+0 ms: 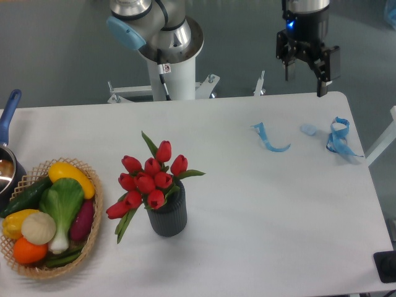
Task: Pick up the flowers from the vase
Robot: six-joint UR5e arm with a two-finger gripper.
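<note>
A bunch of red tulip flowers with green leaves stands in the vase, a small dark grey ribbed pot at the lower middle of the white table. The stems are hidden inside the pot. My gripper hangs high over the table's far right edge, well away from the flowers. Its two dark fingers point down with a wide gap and nothing between them, so it is open.
A wicker basket of toy vegetables sits at the front left, with a blue-handled pot behind it. Blue ribbon scraps and a blue ribbon tangle lie at the far right. The arm's base stands behind the table.
</note>
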